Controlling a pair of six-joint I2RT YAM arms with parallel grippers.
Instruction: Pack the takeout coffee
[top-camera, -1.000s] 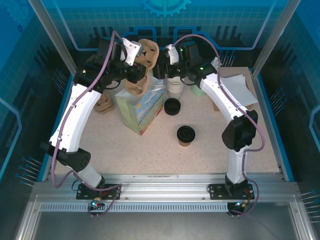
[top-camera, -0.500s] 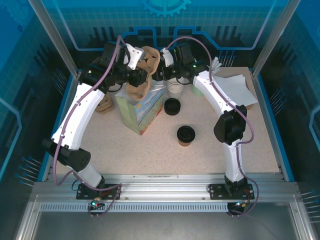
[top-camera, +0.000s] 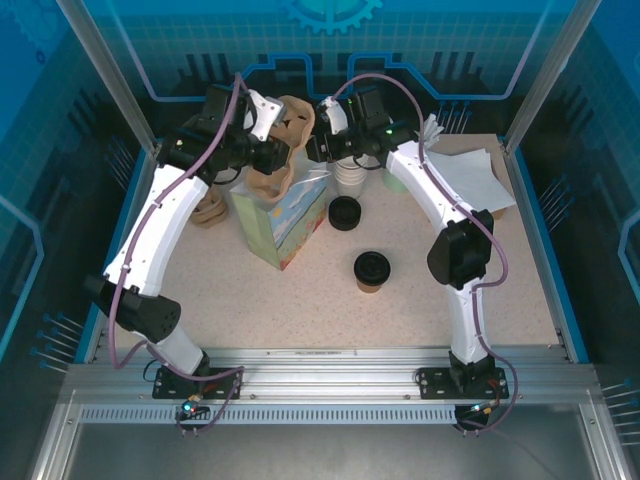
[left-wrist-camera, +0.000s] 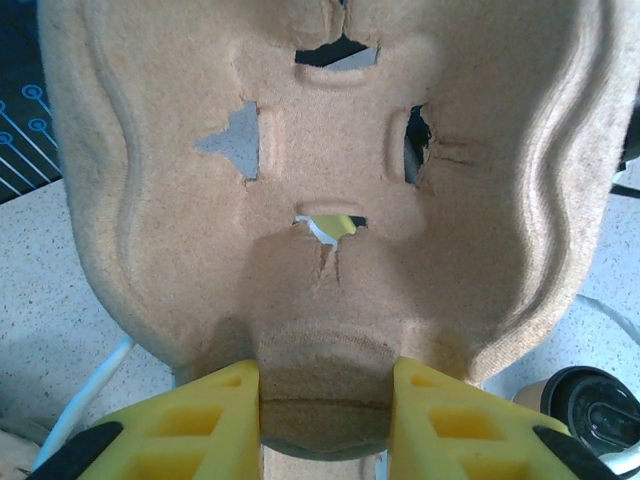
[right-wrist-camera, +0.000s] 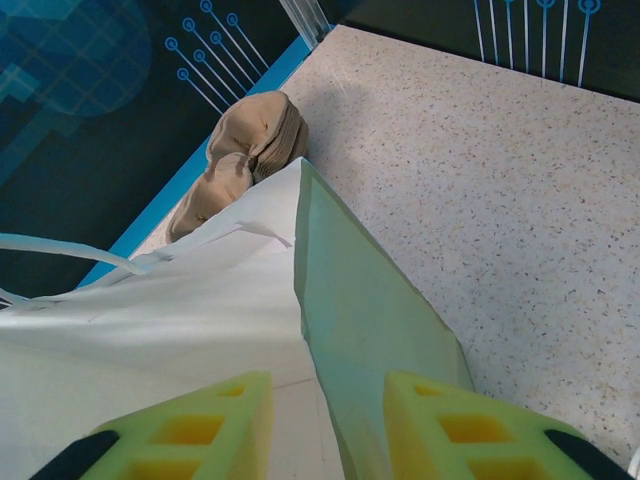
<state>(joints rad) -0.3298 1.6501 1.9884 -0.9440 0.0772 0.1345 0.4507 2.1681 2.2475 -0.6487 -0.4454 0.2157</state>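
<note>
step: you're staging the packing, not loading yet. Carrier and bag are being handled at the table's far edge; the coffee (top-camera: 371, 270) is untouched.
left claw (left-wrist-camera: 325, 400): gripping the carrier (left-wrist-camera: 320, 150) by its narrow middle, both fingers pressing on the pulp. You're holding it up on edge, above the bag's far-left side.
right claw (right-wrist-camera: 328, 400): straddling the top rim of the bag (top-camera: 275, 225), with one folded edge running up between the fingers. Can't tell whether it's pinching the paper or just bracketing it.
coffee: standing upright, lid on, on the table (top-camera: 300, 300) right of centre. It's nearer the near edge than the bag is, and well apart from both claws.
clutter: a black lid (top-camera: 344, 212) is sitting between coffee and bag, white cups (top-camera: 350, 178) are behind it, and spare carriers (top-camera: 207, 208) are by the left edge.
next move, my read: you're needing the bag mouth held wide by the right claw so the carrier can go in flat, pockets up. Confirm that pinch first.
after that: one claw is going to have to let go and reach toward the near edge for the coffee.
watch: the bag is leaning, so a pull on one rim could tip it onto the black lid.
</note>
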